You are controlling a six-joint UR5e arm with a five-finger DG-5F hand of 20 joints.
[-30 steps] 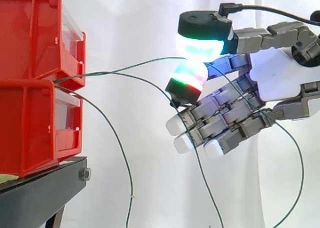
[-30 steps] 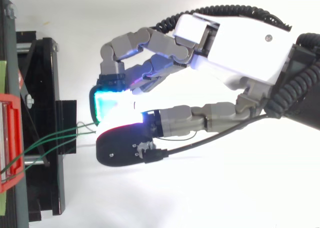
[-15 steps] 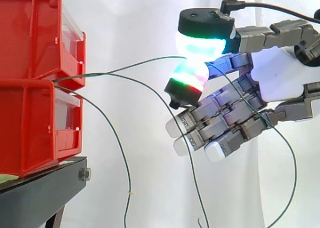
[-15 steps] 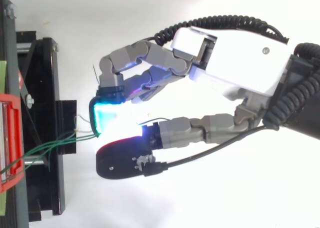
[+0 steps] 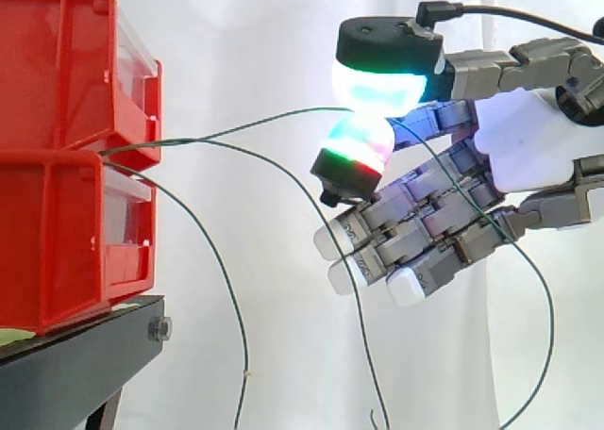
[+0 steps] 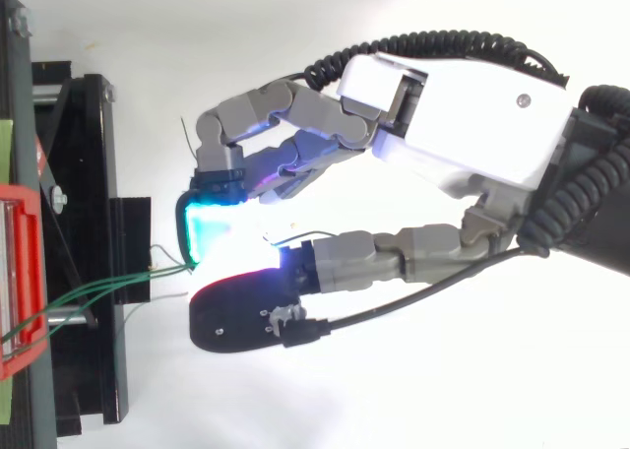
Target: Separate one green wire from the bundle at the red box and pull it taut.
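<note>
I have the hand (image 5: 528, 152) to the right of the two stacked red bins (image 5: 57, 81), level with the seam between them and well clear of the black stand (image 5: 75, 364) that carries them. The bins sit flush with the stand's right edge in the side view.

The hand is closed in a pinch. Its thumb pad (image 5: 377, 83), glowing white and cyan, presses down on a finger pad lit green and red, and the green wire (image 5: 283, 115) runs in between them. The glow washes out the contact, so I can only say it looks clamped. The other fingers are loosely curled below, holding nothing.

That wire leaves the seam at the bins' front edge and rises in a shallow bow to the pinch, lifted clear of the rest. Past the pinch it loops over the curled fingers and hangs down on the right.

The rest of the bundle (image 6: 118, 282) starts from the same seam and sags, its strands dropping below the stand's edge in front of the white curtain (image 5: 264, 34).
</note>
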